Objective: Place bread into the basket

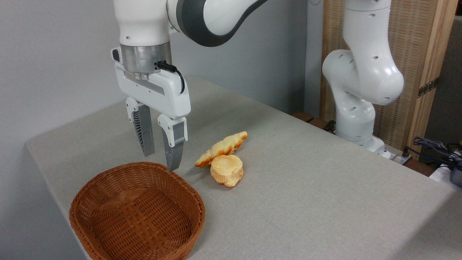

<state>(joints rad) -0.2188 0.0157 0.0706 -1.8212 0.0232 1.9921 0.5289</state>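
The bread (222, 148), a long twisted loaf with golden-brown edges, lies on the grey table, its near end touching a short round bun (227, 170). The reddish-brown wicker basket (139, 213) sits at the front left with nothing in it. My gripper (161, 160) hangs pointing down over the basket's far rim, to the left of the bread and apart from it. Its two fingers (174, 150) are spread with nothing between them.
The arm's white base (357, 97) stands at the table's far right edge. Cables (433, 146) lie beyond the right edge. A grey wall runs behind the table, whose left edge lies close to the basket.
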